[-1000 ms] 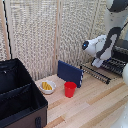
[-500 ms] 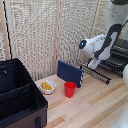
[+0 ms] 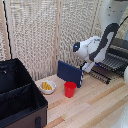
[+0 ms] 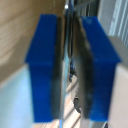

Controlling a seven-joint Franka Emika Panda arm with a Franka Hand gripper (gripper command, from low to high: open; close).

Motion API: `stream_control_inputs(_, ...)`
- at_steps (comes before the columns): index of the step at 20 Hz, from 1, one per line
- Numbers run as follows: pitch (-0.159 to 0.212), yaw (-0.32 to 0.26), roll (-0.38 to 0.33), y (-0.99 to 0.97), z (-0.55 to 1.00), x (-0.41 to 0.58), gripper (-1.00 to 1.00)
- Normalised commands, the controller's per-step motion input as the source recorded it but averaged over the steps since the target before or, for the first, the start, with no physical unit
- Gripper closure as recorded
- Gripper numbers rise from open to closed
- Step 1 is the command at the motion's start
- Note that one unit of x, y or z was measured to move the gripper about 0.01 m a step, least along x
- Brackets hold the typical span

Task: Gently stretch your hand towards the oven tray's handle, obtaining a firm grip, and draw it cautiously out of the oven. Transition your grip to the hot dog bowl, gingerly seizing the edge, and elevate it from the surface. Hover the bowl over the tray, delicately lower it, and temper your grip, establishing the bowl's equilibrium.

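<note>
The oven (image 3: 121, 49) stands at the exterior view's right edge, and the oven tray (image 3: 109, 66), a dark wire rack, sticks out of its front. My gripper (image 3: 88, 68) is at the rack's outer edge. In the wrist view my gripper (image 4: 70, 65) has its blue fingers (image 4: 45, 65) pressed close together, with the tray's handle (image 4: 67, 30), a thin bar, running between them. The hot dog bowl (image 3: 47, 86), white with yellow pieces inside, sits on the wooden table (image 3: 95, 102), well to the exterior view's left of my gripper.
A blue upright box (image 3: 69, 73) stands between the bowl and the tray, close to my gripper. Just in front of that box is a red cup (image 3: 70, 89). A big open black case (image 3: 17, 95) fills the exterior view's left. Slatted blinds back the table.
My arm has moved toward the exterior view's left, away from the oven.
</note>
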Motion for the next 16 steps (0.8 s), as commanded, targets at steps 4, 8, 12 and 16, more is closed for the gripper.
stream_control_inputs(4, 0.051, 0.058, 0.060, -0.04, 0.04, 0.101, -1.00)
stream_control_inputs(8, 0.035, 0.067, 0.062, -0.01, 0.14, 0.165, -1.00)
stream_control_inputs(12, -0.002, -0.097, -0.007, 0.09, 0.48, 0.294, -1.00)
stream_control_inputs(16, -0.008, -0.190, -0.059, 0.15, 0.68, 0.339, -1.00)
